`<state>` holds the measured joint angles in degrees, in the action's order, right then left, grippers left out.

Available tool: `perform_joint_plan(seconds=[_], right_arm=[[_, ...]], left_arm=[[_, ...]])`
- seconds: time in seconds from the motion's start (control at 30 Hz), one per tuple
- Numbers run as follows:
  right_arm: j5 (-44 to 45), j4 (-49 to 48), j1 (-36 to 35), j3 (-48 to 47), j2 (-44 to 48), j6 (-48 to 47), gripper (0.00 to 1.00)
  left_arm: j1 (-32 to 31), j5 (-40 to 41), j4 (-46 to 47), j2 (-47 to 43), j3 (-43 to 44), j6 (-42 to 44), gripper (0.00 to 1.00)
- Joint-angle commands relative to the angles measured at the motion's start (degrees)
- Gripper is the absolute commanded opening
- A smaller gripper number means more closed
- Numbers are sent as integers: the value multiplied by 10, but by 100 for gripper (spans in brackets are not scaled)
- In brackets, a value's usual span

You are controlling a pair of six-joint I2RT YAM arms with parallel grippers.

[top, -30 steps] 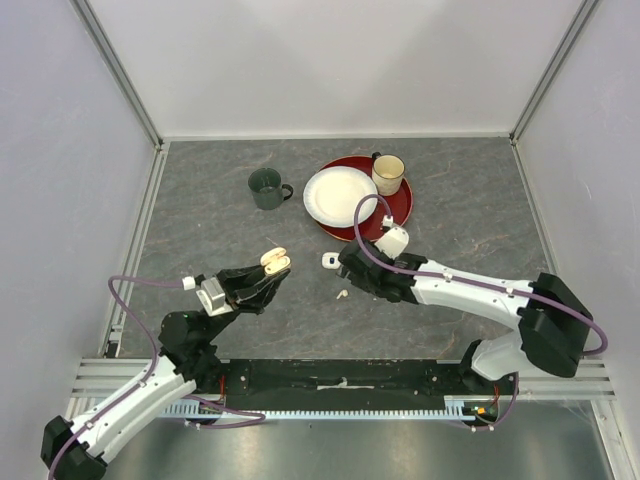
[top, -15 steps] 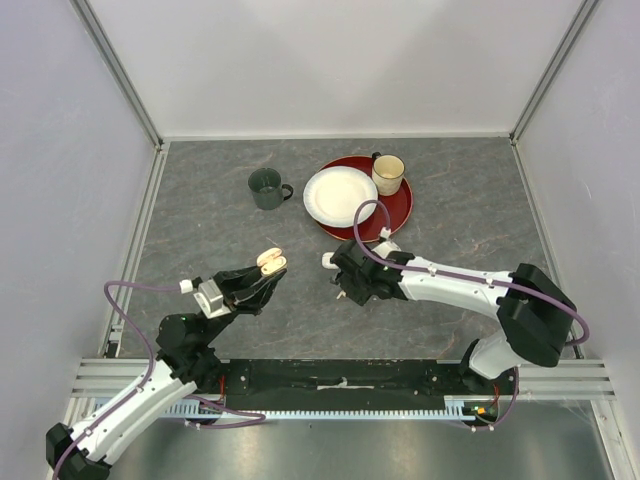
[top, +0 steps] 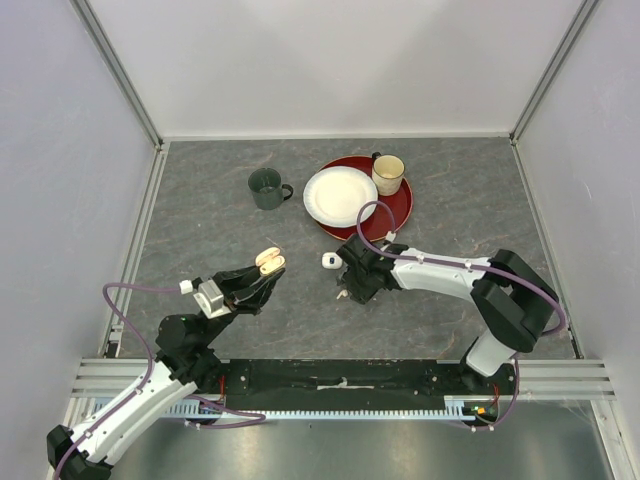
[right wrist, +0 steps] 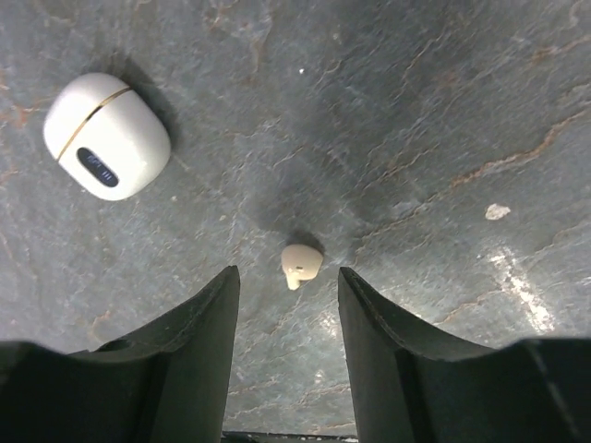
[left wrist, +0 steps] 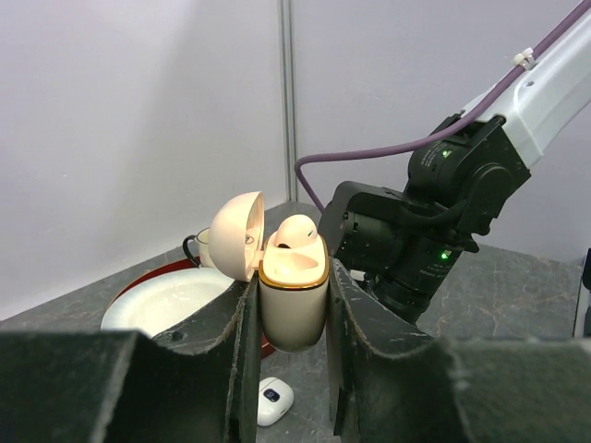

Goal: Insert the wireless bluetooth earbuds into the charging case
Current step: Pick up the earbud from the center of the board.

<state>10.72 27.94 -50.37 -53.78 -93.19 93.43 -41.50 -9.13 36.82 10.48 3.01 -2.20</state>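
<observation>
My left gripper is shut on a pale peach charging case, held upright above the table. Its lid is flipped open and one peach earbud sits in it. My right gripper points down at the table with its jaws open. A second peach earbud lies on the table just at the fingertips, touching neither finger. A white charging case, closed, lies on the table to the left of that gripper. In the top view, the right gripper is low over the table beside this white case.
At the back stand a dark green mug and a red plate bearing a white plate and a beige mug. Grey walls and aluminium rails close in the table on three sides.
The right gripper has swung left and down over the loose peach earbud, and its jaws have narrowed. The left gripper with the peach case has barely moved.
</observation>
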Motion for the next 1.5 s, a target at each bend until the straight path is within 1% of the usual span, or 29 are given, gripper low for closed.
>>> perform_joint_plan(seconds=[0.0, 0.27, 0.67, 1.13, 1.47], right_arm=[[-21, -2, 5, -12, -13, -4, 53], [-34, -4, 18, -17, -35, -4, 50], [-33, -7, 27, -15, -33, 4, 43], [-69, -30, 26, 2, -40, 16, 41], [-57, -30, 26, 10, -36, 21, 40]], left_arm=[[1, 12, 10, -1, -3, 21, 2], [2, 16, 9, 2, -2, 21, 2], [2, 17, 12, 10, -2, 21, 2], [2, 16, 15, 19, -3, 21, 2], [2, 18, 14, 19, -3, 21, 2]])
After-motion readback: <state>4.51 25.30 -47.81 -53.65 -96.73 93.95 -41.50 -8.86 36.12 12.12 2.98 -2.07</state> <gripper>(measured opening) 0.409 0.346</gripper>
